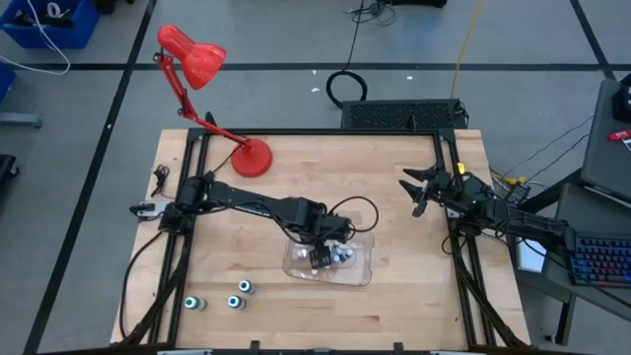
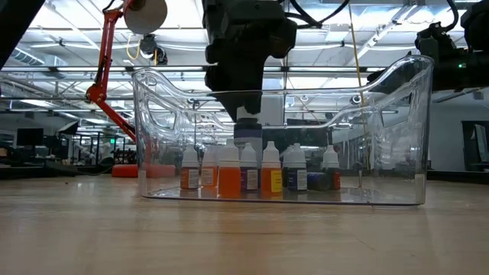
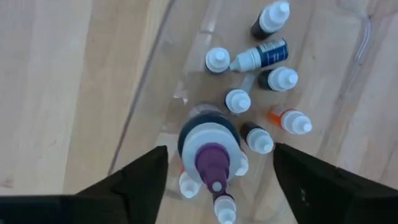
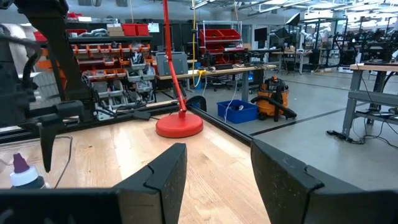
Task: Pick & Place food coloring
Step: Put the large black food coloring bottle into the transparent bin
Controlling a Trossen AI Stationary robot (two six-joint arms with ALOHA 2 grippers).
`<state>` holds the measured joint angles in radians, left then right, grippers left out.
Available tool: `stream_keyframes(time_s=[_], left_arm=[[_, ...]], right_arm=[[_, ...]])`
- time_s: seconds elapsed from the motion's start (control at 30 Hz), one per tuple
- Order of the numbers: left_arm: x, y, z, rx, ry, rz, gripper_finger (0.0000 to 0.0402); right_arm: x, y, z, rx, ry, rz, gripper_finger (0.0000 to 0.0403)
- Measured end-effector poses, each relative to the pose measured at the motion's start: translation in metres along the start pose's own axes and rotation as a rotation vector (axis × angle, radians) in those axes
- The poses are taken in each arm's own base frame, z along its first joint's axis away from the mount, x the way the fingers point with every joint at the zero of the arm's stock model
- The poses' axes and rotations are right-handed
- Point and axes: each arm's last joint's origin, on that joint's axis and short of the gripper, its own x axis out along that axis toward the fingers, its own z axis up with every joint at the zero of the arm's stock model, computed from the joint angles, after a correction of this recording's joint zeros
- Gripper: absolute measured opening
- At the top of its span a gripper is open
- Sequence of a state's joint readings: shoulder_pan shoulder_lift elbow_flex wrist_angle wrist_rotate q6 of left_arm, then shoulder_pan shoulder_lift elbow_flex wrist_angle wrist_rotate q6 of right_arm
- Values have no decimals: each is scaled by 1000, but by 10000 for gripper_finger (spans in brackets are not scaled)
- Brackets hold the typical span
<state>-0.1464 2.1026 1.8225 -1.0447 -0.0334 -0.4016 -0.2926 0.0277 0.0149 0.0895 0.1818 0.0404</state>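
A clear plastic tray (image 1: 365, 268) lies at the middle of the table, and several small food coloring bottles (image 2: 248, 172) stand in it, one lying on its side (image 3: 261, 56). My left gripper (image 3: 219, 151) hangs over the tray pointing down, open. A larger bottle with a white cap and purple tip (image 3: 211, 155) stands upright between its fingers with a gap on each side. In the low view this bottle (image 2: 256, 122) sits higher than the small ones; what it rests on is hidden. My right gripper (image 1: 416, 192) waits open at the table's right edge.
Three bottles with teal tops (image 1: 235, 301) stand on the table near the front left. A red desk lamp (image 1: 251, 156) stands at the back left, its arm reaching beyond the table. Bare wood lies right of the tray and along the near edge.
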Motion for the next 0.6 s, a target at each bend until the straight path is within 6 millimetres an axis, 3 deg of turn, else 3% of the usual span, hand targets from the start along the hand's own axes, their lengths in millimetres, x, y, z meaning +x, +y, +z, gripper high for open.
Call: stream_keyframes(time_s=[0.13,0.3,0.47,0.6], left_arm=[[-10,1,0,-31,-24,-1,311],[-48,6,-9,-96,-54,-12,315],[-97,12,-40,-326,2,40,300],[-120,-2,-70,-556,80,66,289]], right_arm=[[0,0,0,0,0,0,167],[0,0,0,1,-5,0,167],[0,0,0,1,-4,0,167],[0,0,1,1,-5,0,167]])
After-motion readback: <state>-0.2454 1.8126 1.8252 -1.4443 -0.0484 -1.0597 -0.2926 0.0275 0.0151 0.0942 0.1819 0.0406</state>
